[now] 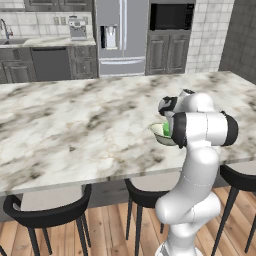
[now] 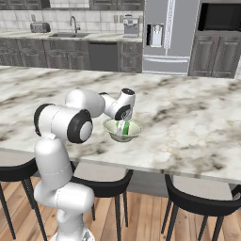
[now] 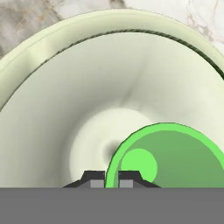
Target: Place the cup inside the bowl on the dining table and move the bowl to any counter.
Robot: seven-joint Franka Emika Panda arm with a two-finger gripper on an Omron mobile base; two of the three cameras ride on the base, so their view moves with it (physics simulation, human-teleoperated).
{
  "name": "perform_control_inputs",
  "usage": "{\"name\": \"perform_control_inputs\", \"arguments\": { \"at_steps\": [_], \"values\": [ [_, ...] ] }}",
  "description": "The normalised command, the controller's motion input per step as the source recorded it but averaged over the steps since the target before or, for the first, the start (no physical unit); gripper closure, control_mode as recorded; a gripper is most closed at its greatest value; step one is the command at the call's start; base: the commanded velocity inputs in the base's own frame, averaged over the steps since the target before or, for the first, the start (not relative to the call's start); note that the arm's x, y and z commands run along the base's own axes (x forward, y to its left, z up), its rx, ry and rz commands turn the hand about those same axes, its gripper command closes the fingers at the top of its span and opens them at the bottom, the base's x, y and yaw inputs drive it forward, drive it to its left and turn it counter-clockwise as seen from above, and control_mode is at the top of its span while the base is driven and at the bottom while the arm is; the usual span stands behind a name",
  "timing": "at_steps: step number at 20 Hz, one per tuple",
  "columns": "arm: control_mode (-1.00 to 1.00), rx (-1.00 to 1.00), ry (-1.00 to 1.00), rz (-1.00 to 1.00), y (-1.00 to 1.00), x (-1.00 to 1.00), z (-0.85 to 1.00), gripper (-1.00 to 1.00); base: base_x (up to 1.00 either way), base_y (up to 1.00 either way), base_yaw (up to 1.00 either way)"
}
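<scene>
The pale cream-green bowl [image 2: 111, 127] rests on the marble dining table [image 2: 188, 117], close to its near edge. The small green cup [image 3: 175, 153] stands inside the bowl [image 3: 78, 87], off to one side of its floor. My gripper [image 3: 111, 180] reaches down into the bowl, shut on the cup's rim with one fingertip inside the wall and one outside. From the left base view, the bowl [image 1: 158, 133] and a sliver of the cup [image 1: 166, 130] peek out from behind my arm's upper link. In the right base view my gripper [image 2: 122, 126] points straight down at the cup [image 2: 124, 132].
Black stools [image 1: 47, 212] [image 2: 200, 200] line the table's near edge. The wall counter [image 2: 70, 35] at the back carries a sink, a toaster [image 2: 40, 27] and a coffee machine [image 1: 77, 27], beside a steel fridge [image 1: 121, 35].
</scene>
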Motion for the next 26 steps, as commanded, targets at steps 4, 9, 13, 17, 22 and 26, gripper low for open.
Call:
{"name": "perform_control_inputs", "arguments": {
  "at_steps": [4, 9, 13, 17, 22, 26],
  "values": [
    [-1.0, 0.0, 0.0, 0.0, 0.04, 0.0, 0.0, -1.0, 0.0, 0.0, 0.0],
    [-1.0, 0.0, 0.0, 0.0, 0.06, 0.0, 0.0, -1.0, 0.0, 0.0, 0.0],
    [-1.0, 0.0, 0.0, 0.0, 0.0, 0.0, 0.0, -1.0, 0.0, 0.0, 0.0],
    [-1.0, 0.0, 0.0, 0.0, 0.0, 0.0, 0.0, -1.0, 0.0, 0.0, 0.0],
    [-1.0, 0.01, 0.0, 0.01, 0.0, 0.0, 0.15, -1.0, 0.0, 0.0, 0.0],
    [-1.0, 0.0, 0.0, 0.0, 0.0, 0.0, 0.14, -1.0, 0.0, 0.0, 0.0]
  ]
}}
